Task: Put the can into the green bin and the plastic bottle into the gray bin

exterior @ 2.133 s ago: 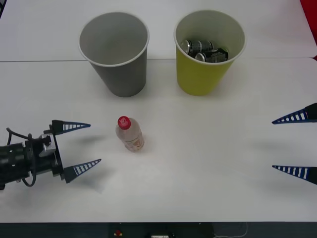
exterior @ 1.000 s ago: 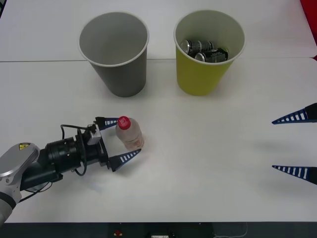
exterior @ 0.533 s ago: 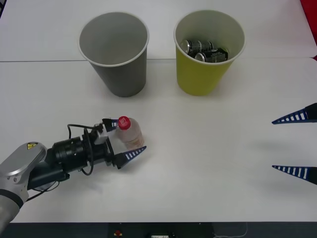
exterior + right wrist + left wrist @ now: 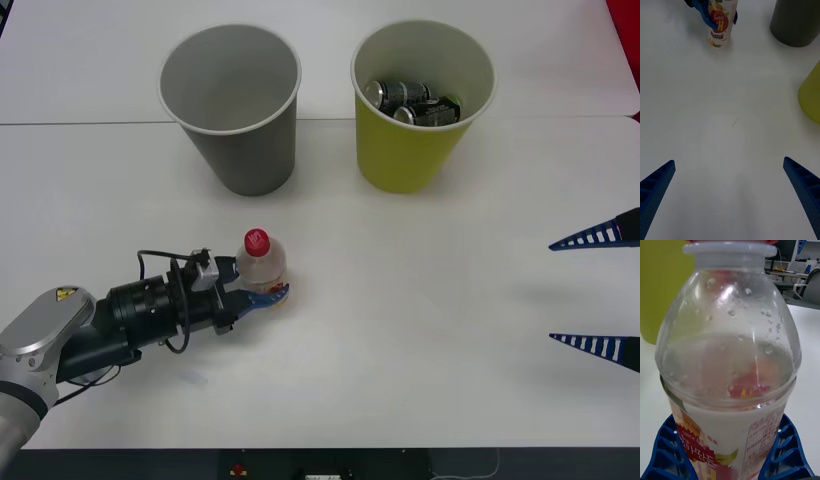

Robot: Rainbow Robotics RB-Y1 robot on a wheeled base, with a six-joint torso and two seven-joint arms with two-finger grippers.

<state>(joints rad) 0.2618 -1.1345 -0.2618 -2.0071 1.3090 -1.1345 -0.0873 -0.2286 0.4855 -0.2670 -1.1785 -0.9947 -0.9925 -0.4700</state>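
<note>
The plastic bottle (image 4: pixel 262 263) stands clamped in the left hand (image 4: pixel 256 281); cans (image 4: pixel 412 102) fill the green bin (image 4: pixel 412 150).

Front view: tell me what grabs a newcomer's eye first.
The left gripper has its jaws clamped around the plastic bottle, upright on the white table. Behind stand the gray bin, empty, and the green bin holding cans. The right gripper waits open at the right edge.

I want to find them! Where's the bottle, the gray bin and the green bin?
plastic bottle (image 4: pixel 263 268): front view, clear body below the red cap.
gray bin (image 4: pixel 245 160): front view, outer wall.
green bin (image 4: pixel 400 155): front view, outer wall.
</note>
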